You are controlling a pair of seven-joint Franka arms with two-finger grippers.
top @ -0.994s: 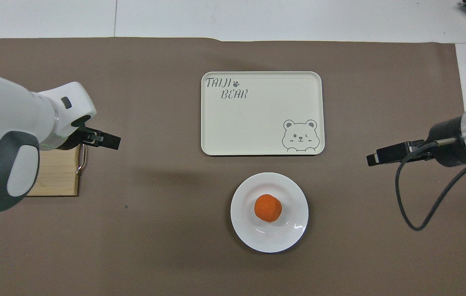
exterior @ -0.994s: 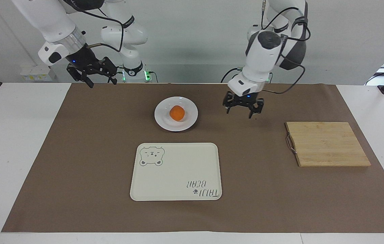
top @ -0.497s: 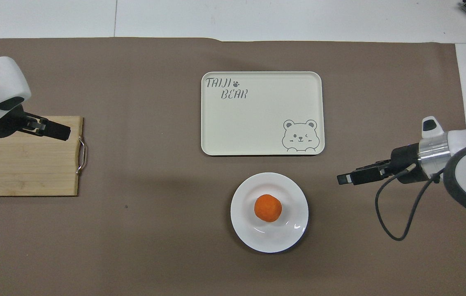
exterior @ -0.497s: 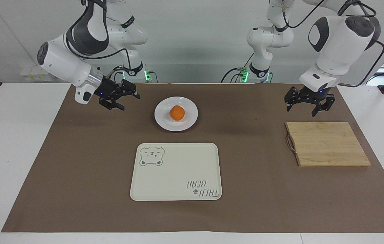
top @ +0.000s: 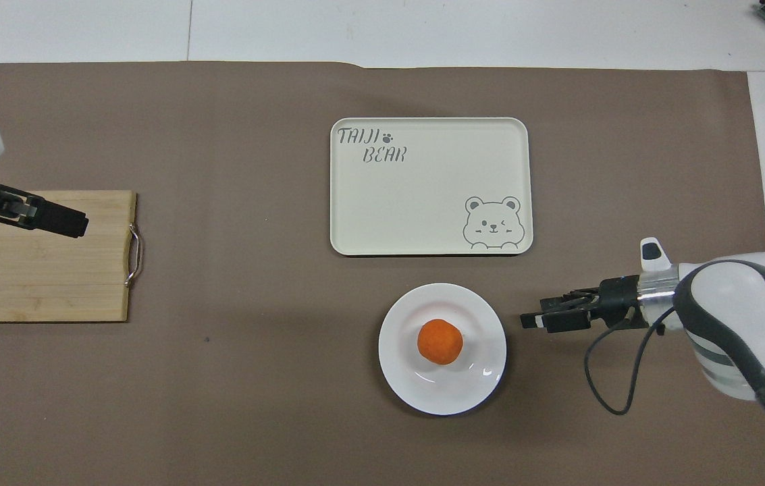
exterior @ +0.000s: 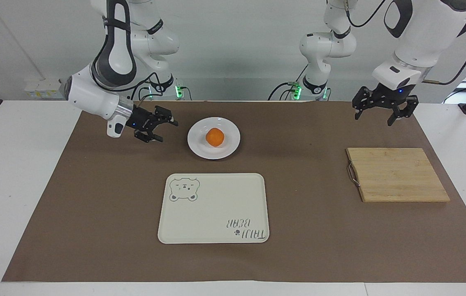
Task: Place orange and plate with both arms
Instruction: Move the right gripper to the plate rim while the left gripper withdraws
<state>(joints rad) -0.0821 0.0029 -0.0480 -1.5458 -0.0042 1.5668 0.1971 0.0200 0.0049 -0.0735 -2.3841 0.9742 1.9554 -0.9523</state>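
The orange [exterior: 215, 137] lies in the middle of the white plate [exterior: 196, 146], which stands on the brown mat; both also show in the overhead view, the orange [top: 439, 341] on the plate [top: 479, 385]. My right gripper [exterior: 167, 130] is open and empty, low over the mat just beside the plate's rim on the right arm's side, apart from it; it also shows in the overhead view [top: 532, 321]. My left gripper [exterior: 374, 119] is open and empty, raised near the wooden board's handle side; it also shows in the overhead view [top: 77, 225].
A cream rectangular tray [exterior: 216, 213] with a bear drawing lies farther from the robots than the plate, also in the overhead view [top: 423, 202]. A wooden cutting board [exterior: 397, 174] with a metal handle lies toward the left arm's end, also in the overhead view [top: 38, 283].
My left gripper has swung away from the plate toward the board's handle side and risen. My right gripper has come down and moved in next to the plate. Orange and plate have not moved.
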